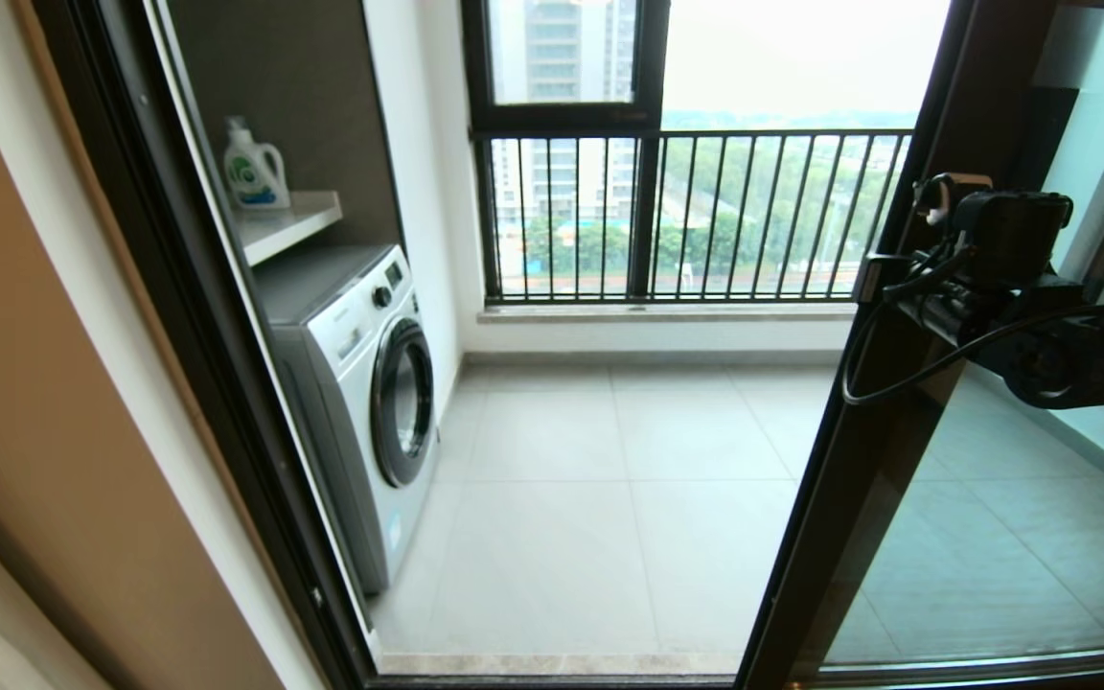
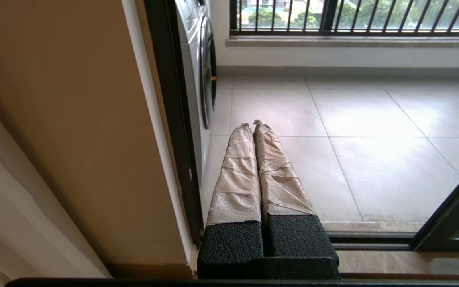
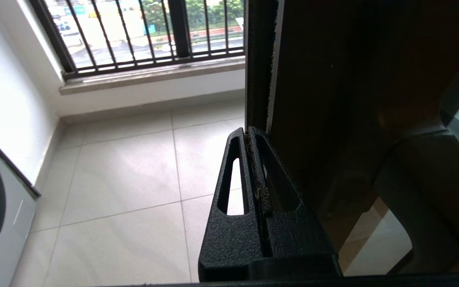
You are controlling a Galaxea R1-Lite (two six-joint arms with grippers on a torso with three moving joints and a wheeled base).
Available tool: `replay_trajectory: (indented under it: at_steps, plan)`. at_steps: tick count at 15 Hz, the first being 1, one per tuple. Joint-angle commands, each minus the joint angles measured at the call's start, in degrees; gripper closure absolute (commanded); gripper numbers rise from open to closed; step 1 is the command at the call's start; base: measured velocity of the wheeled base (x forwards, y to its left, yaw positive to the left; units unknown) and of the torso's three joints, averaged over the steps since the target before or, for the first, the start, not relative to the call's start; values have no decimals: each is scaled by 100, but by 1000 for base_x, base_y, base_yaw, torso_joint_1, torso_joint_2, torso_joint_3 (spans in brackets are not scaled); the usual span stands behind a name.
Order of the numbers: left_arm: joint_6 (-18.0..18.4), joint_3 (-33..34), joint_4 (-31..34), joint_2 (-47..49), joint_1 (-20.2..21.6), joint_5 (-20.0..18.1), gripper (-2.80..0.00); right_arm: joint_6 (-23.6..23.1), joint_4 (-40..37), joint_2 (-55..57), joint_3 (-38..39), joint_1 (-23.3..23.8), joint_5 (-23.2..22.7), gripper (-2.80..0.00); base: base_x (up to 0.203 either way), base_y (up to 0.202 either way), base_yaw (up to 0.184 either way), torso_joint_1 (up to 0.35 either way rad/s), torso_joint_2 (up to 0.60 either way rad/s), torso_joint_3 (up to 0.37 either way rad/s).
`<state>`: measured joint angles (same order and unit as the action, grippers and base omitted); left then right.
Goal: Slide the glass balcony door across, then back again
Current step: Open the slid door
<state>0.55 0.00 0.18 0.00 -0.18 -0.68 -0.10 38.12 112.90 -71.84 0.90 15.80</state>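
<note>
Found the glass balcony door [image 1: 857, 479] slid over to the right in the head view, with a wide opening on its left and the tiled balcony floor [image 1: 609, 498] visible through it. Saw there also a white washing machine [image 1: 360, 383] against the left wall, a white detergent bottle [image 1: 253, 171] on the shelf [image 1: 288, 222] above it, and the railed window [image 1: 686, 211] at the far end.

Saw the right arm reaching in from the right at mid height, with the right gripper [image 1: 889, 278] at the left edge of the door's dark frame; could not read its fingers from this view. Got the answer only from the right wrist view: the right gripper [image 3: 248, 132] with both black fingers pressed together, holding nothing, its tips right at the frame edge [image 3: 313, 79]. Could not tell for sure about contact.

Found no left arm in the head view. Saw in the left wrist view the left gripper [image 2: 252, 124] low, near the left jamb, its beige-wrapped fingers [image 2: 237, 179] together and empty. Caught there only the bottom corner of the door [image 2: 448, 215].
</note>
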Motion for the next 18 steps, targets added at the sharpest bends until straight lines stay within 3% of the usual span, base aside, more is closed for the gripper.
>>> replay_trajectory:
  at_steps: [1,15,18]
  plan:
    - [3,0,-1,9,1,-2,0,-7,61,-13,21,-20,-33,0,0,0,0,0,0,0]
    - [-2,0,-1,9,1,-2,0,-42,126,-22,91,-187,-33,0,0,0,0,0,0,0]
    - [-2,0,-1,9,1,-2,0,-86,183,-209,409,-223,-190,0,0,0,0,0,0,0]
